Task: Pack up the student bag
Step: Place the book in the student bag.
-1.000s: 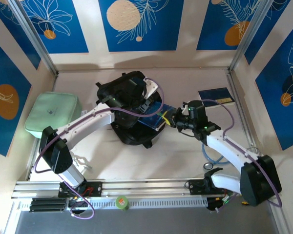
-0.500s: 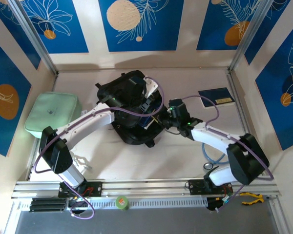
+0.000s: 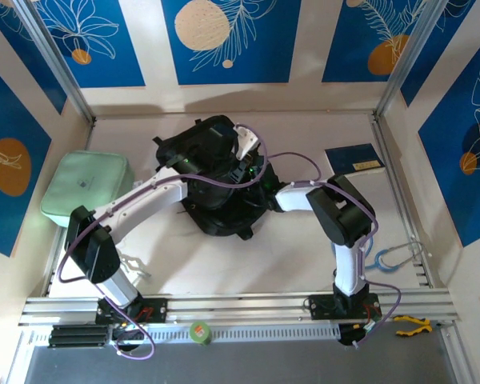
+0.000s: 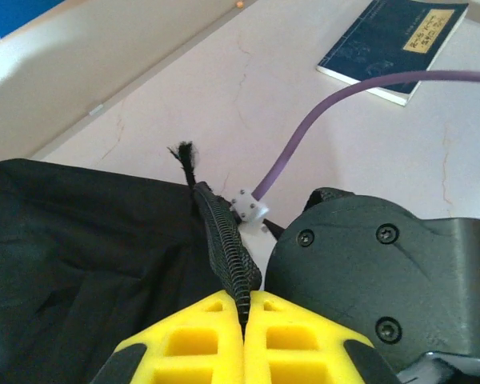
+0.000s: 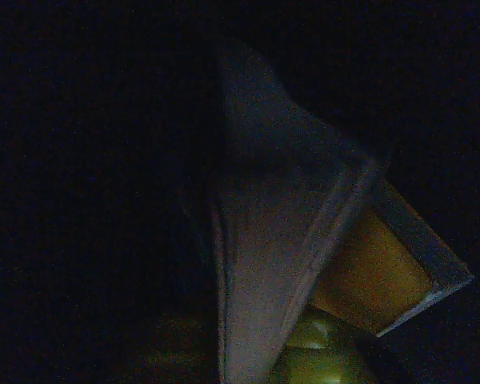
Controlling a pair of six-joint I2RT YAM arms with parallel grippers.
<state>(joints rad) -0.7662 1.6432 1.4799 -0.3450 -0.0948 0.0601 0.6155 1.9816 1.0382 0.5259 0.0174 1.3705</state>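
**Black soft fabric backpack, mid-frame**

Left gripper is clamped shut on the backpack's zipper edge. Right gripper, inside the dark backpack, pinches one dark blue book. A second dark blue book lies upper right, and one mint-green rectangular bag lies at the left.

We count one black backpack, one green bag, one tape roll, two books, a first book and a second book, and two arms, left arm and right arm.
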